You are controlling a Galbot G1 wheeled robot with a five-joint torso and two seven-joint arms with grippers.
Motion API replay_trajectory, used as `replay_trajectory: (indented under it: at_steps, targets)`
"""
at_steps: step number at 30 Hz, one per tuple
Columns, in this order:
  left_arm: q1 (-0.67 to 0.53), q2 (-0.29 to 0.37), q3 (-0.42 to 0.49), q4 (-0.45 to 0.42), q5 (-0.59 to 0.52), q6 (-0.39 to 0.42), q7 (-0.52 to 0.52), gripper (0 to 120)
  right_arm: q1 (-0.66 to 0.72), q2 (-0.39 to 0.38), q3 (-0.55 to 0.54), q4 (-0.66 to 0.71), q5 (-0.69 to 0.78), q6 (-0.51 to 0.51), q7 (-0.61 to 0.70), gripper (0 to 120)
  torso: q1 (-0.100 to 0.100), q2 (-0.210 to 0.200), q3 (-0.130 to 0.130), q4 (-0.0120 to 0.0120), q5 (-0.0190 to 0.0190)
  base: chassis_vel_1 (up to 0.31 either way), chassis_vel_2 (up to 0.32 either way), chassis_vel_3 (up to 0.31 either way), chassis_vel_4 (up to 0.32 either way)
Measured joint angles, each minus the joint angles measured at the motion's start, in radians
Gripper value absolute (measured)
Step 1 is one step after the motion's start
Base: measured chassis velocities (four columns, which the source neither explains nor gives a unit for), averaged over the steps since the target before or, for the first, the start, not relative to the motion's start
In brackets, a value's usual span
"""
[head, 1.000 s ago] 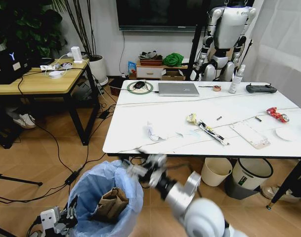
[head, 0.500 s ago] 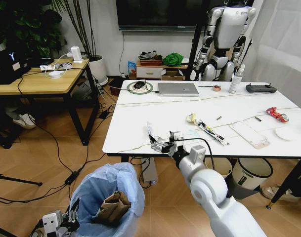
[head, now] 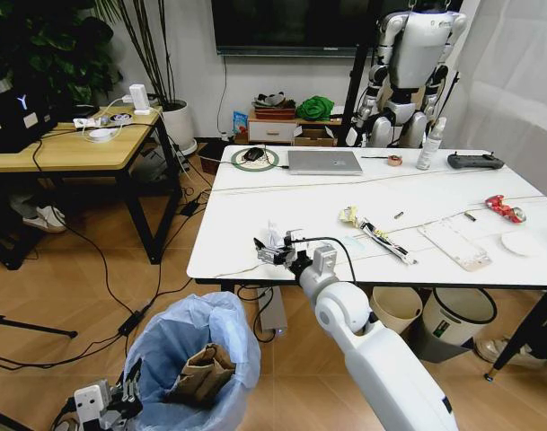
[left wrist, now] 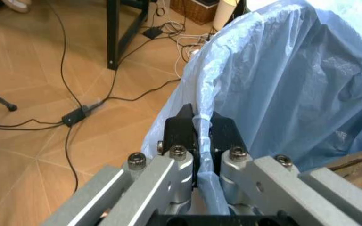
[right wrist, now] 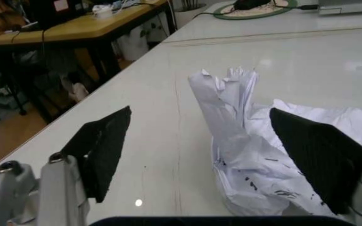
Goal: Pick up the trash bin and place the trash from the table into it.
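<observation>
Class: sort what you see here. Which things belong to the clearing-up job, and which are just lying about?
Job: trash bin, crumpled white paper, colourful wrapper, flat white packet, crushed red can, table.
Lying about: silver laptop, spray bottle, cream bin.

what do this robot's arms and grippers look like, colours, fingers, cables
The right arm is glossy white with rounded joint shells and a silver-grey wrist; a thin black cable loops over it. The right gripper has silver metal links ending in flat black wedge-shaped pads. The left gripper matches: grey bolted aluminium bars with silver screws, tipped by black fingers.
</observation>
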Motion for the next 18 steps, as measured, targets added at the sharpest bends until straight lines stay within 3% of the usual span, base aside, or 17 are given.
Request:
replay_trajectory:
  at_steps: [4, 10, 12, 18]
  targets:
    - [-0.003, 0.000, 0.001, 0.002, 0.000, 0.000, 0.000, 0, 0.011, 0.005, 0.003, -0.028, -0.002, 0.005, -0.001, 72, 0.000, 0.000, 0.000, -0.0001, 0.0001, 0.000, 0.000, 0.000, 0.000]
    - [-0.006, 0.002, 0.002, 0.004, 0.001, 0.000, 0.000, 0, 0.022, 0.009, 0.010, -0.049, -0.005, 0.012, -0.001, 46, 0.000, 0.000, 0.000, 0.0000, 0.0001, 0.000, 0.000, 0.000, 0.000]
    - [-0.007, 0.002, 0.002, 0.004, 0.002, 0.000, 0.000, 0, 0.022, 0.009, 0.011, -0.049, -0.005, 0.012, -0.001, 43, 0.000, 0.000, 0.000, 0.0000, 0.0001, 0.000, 0.000, 0.000, 0.000]
    - [-0.008, 0.005, 0.001, 0.003, 0.002, 0.001, -0.001, 0, 0.014, 0.011, 0.007, -0.048, -0.006, 0.015, 0.000, 16, 0.000, 0.000, 0.000, 0.0000, 0.0001, 0.000, 0.000, 0.000, 0.000]
